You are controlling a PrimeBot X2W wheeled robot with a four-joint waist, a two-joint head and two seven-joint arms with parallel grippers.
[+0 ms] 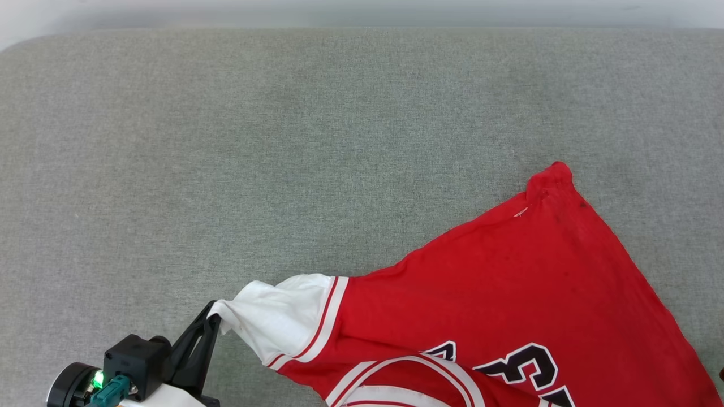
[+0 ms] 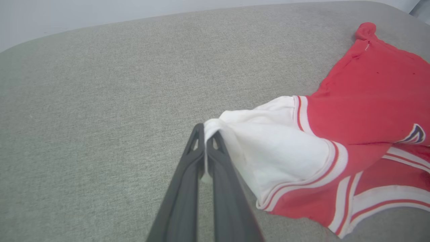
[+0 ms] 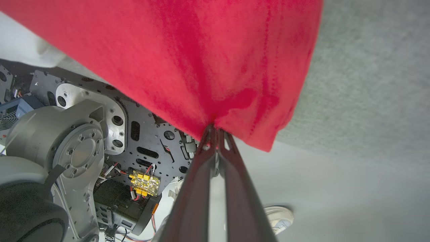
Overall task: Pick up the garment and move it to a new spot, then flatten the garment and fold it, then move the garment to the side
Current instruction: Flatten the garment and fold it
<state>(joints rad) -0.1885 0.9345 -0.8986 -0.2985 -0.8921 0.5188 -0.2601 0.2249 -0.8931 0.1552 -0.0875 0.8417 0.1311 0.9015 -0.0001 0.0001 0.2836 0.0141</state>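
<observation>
While my left gripper (image 1: pixel 214 317) and right gripper (image 3: pixel 215 129) are clamping the garment (image 1: pixel 509 282) by the pad's (image 1: pixel 283 141) near edge, I'm reckoning it mid-move; next is calling for spreading it flat.

Cut off by the head view's bottom and right edges: lower part of the red thin-fabric T-shirt with white sleeves (image 1: pixel 509 282), black-outlined printed numerals (image 1: pixel 526 364) included, so unreadable. Cropped there too: body behind the left gripper (image 1: pixel 214 317). Hidden between the closed fingers of the right gripper (image 3: pixel 215 131): the pinched cloth edge.
</observation>
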